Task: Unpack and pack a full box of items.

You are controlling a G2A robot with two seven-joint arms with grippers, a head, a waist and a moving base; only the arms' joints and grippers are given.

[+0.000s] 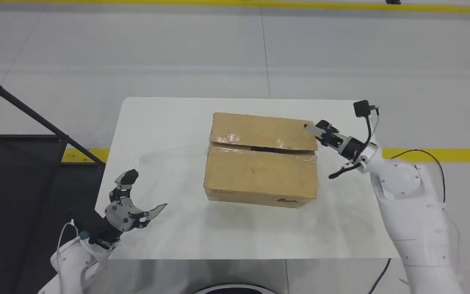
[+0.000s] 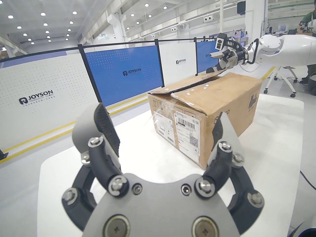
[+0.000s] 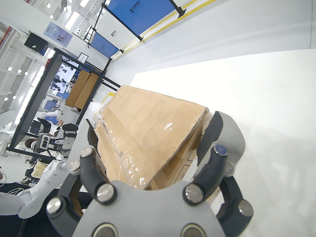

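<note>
Nearly shut brown cardboard box [image 1: 261, 176], far flap [image 1: 264, 131] lifted

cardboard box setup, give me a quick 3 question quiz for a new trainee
1. True or false: the left gripper touches the cardboard box.
2. The right gripper is at which part of the box? A) corner of a top flap B) the labelled side C) the bottom edge
3. What surface does the box stand on?
Key: 1 false; 2 A; 3 the white table.
</note>
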